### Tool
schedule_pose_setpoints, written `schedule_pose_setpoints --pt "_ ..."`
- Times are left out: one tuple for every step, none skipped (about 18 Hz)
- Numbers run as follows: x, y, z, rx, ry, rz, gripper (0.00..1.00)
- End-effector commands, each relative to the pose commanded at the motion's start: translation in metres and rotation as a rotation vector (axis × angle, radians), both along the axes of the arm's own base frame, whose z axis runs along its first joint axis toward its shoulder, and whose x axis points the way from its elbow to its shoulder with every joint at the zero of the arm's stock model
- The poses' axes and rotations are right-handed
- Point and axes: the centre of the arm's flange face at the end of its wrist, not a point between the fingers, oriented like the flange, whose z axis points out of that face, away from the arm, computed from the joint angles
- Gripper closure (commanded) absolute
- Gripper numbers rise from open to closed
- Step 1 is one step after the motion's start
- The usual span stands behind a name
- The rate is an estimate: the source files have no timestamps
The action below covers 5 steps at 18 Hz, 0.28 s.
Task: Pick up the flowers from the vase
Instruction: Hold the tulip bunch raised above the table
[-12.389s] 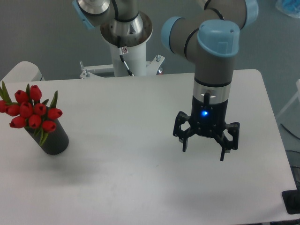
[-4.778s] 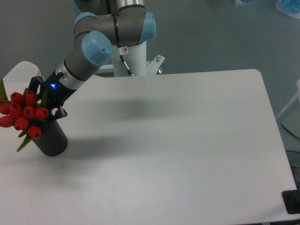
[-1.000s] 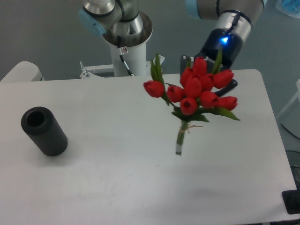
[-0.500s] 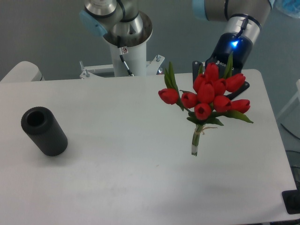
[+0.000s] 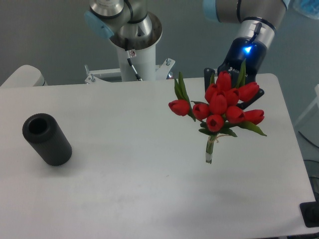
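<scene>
At 2 o'clock over the surface (image 5: 149,199), the flowers (image 5: 219,107) are held aloft, gripped by the hand (image 5: 233,87) behind the buds; vase (image 5: 46,139) stands emptied at 9 o'clock. Grip should be kept firm, stems vertical.

Robotics lab setting: arm's white pedestal (image 5: 133,59) bolted at far edge of plain white table (image 5: 124,189); grey-blue carpet floor (image 5: 45,35) beyond; fixed overhead camera view.
</scene>
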Motion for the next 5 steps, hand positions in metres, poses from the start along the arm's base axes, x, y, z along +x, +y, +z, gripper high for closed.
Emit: schedule_pose_setpoints --pt "-0.0005 0.0001 0.0022 0.001 0.002 0.001 0.64" --pt "-0.0008 0.0002 0.0035 0.001 -0.001 0.003 0.64" --pt "0.0002 0.0008 0.0045 0.002 0.0 0.002 0.64" --pt "0.0002 0.0008 0.0045 0.002 0.0 0.002 0.64" --pt "0.0002 0.0007 0.0035 0.0 -0.002 0.003 0.64"
